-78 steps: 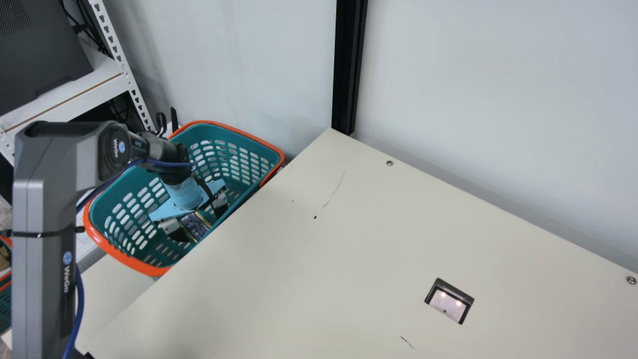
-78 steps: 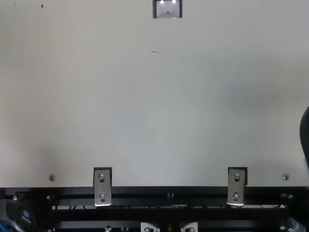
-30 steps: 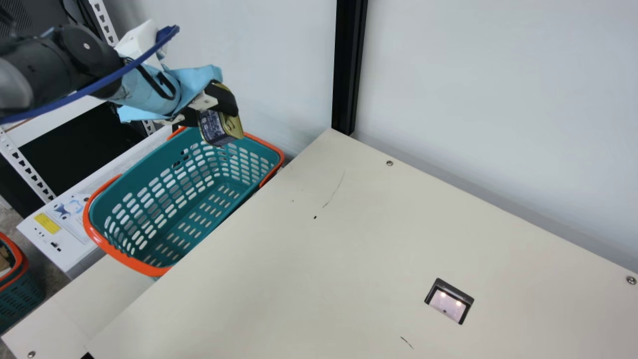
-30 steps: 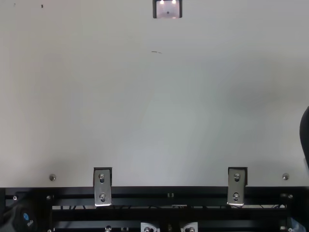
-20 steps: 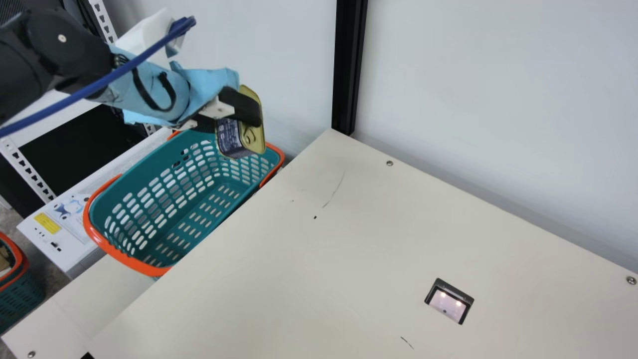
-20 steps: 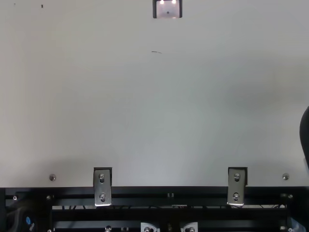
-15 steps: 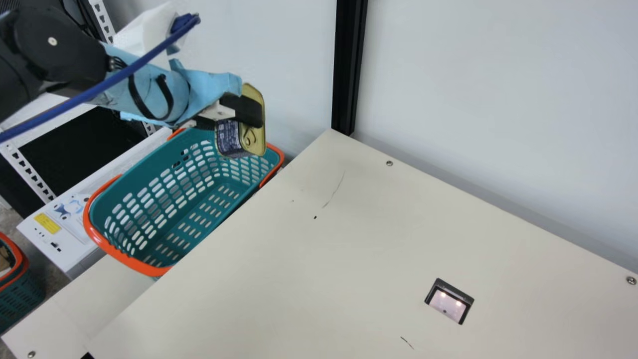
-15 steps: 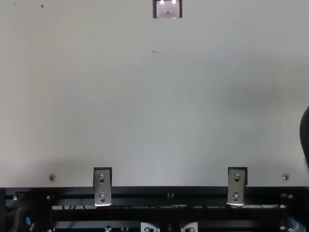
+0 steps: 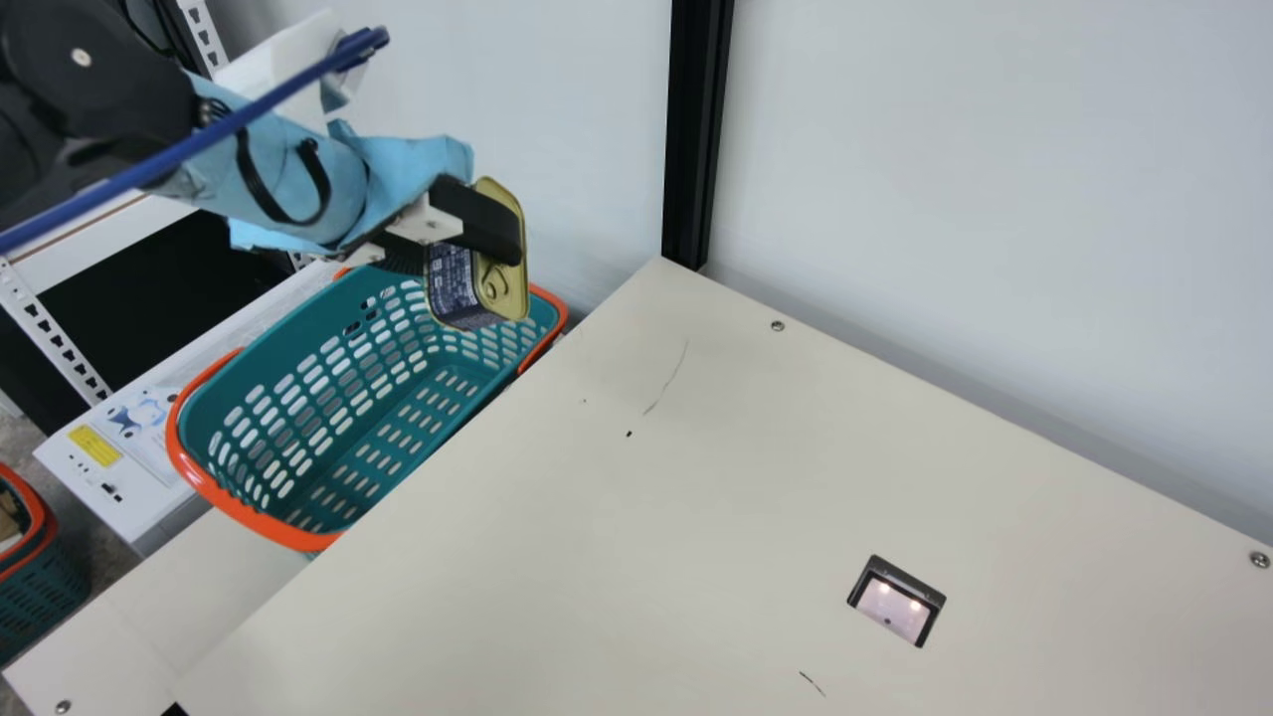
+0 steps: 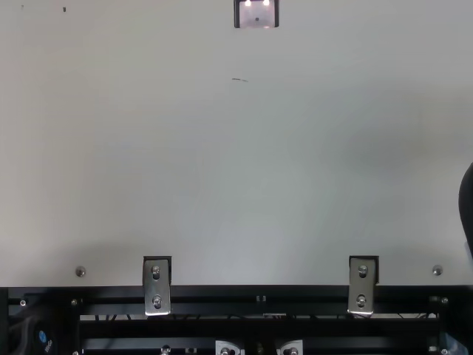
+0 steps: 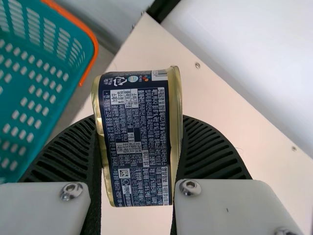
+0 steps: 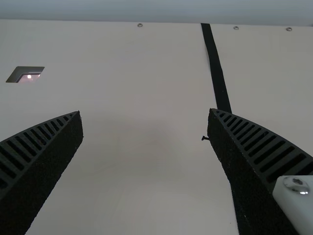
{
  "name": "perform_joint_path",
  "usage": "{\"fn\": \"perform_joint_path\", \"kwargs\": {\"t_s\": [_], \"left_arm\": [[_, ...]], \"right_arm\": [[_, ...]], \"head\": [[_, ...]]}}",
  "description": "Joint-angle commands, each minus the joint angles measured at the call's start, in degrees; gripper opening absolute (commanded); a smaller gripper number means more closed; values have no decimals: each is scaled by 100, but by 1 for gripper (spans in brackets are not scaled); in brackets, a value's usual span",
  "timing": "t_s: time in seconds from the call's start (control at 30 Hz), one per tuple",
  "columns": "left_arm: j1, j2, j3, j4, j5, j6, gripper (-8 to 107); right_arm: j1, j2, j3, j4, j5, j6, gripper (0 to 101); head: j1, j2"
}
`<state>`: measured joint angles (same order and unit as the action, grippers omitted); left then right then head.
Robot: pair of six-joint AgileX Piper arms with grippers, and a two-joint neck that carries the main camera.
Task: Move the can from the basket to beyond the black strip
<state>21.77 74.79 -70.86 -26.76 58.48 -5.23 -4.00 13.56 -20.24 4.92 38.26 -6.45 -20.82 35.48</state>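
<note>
Left gripper (image 9: 465, 255): pinching the can (image 9: 455, 288)
Can: up in the air, out of the basket (image 9: 298, 539), at 10 o'clock in the main view
Basket: green, orange rim, lots of holes, 9 o'clock
Other basket (image 9: 40, 597): 8 o'clock, something brown inside
Right gripper (image 12: 145, 115): spread wide

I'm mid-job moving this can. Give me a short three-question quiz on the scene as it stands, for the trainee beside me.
1. True or false: the right gripper stands open over the table.
2. Fill in the blank: the basket has a teal body and an ____ rim.
3. Where is the can?
A) On the floor of the basket
B) Clamped in the left gripper
C) Lying beyond the black strip

Key: 1. True; 2. orange; 3. B
</note>
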Motion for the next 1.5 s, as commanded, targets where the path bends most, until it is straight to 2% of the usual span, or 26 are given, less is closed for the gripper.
{"fn": "perform_joint_path", "kwargs": {"t_s": [0.0, 0.1, 0.6, 1.0, 1.23, 1.47], "left_arm": [[146, 23, -174, -135, 594, -78, 10], [407, 77, -436, -337, 1142, -169, 10], [-41, 301, 454, -1358, 1142, -851, 10], [-271, 420, 855, -2043, 1142, -1357, 10], [-197, 464, 1091, -2120, 1142, -1205, 10], [7, 592, 1405, -2296, 1142, -615, 10]], "right_arm": [[0, 0, 0, 0, 0, 0, 101], [0, 0, 0, 0, 0, 0, 101], [0, 0, 0, 0, 0, 0, 101], [0, 0, 0, 0, 0, 0, 101], [0, 0, 0, 0, 0, 0, 101], [0, 0, 0, 0, 0, 0, 101]], "head": [[-402, 167], [-402, 167], [-402, 167], [-402, 167], [-402, 167], [-402, 167]]}}
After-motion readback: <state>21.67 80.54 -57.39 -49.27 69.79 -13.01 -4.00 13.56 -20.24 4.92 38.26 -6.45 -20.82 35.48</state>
